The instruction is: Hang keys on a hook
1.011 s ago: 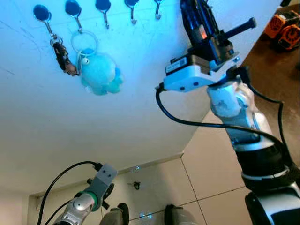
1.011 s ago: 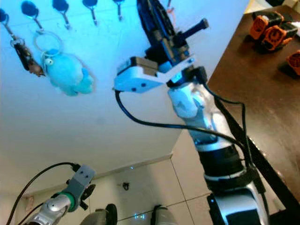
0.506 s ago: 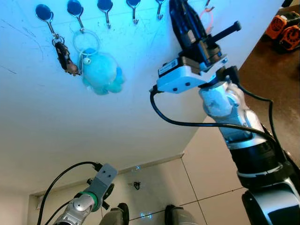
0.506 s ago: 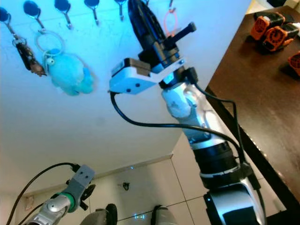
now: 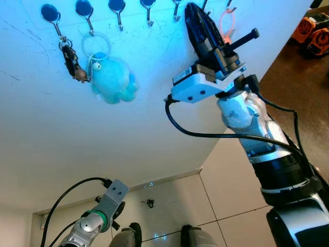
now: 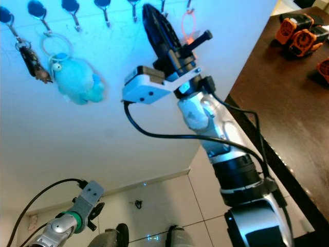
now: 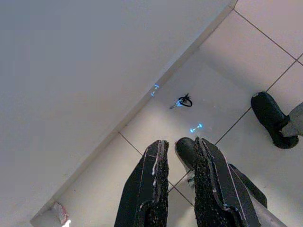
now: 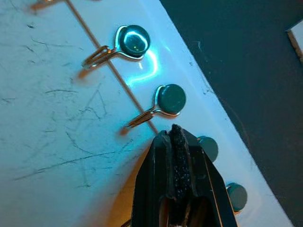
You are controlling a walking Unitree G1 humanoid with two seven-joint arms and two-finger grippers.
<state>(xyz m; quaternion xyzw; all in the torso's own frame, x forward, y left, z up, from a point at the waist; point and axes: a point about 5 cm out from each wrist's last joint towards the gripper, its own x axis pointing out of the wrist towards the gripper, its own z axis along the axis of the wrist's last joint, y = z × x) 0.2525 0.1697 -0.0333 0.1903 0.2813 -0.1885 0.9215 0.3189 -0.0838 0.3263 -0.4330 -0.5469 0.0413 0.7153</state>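
A row of metal hooks (image 5: 117, 7) lines the top of a white board. A dark key bunch (image 5: 69, 54) hangs on the leftmost hook, and beside it a blue plush keychain (image 5: 113, 82) hangs by a white ring. An orange loop (image 5: 226, 23) hangs from a hook at the far right. My right gripper (image 5: 191, 10) is raised against the board just left of that loop. Its fingers are pressed shut (image 8: 175, 130) below a hook (image 8: 168, 101). A small key on a black ring (image 7: 182, 101) lies on the floor tiles. My left gripper (image 7: 179, 144) hangs low, its fingers a narrow gap apart.
A dark brown table (image 5: 308, 77) stands at the right with orange objects (image 5: 311, 31) on it. Below are pale floor tiles, a skirting board and my feet (image 5: 159, 236). A black cable loops under the right wrist.
My right gripper has moved left along the hook row, uncovering the orange loop hanging on its hook. The left arm has not moved.
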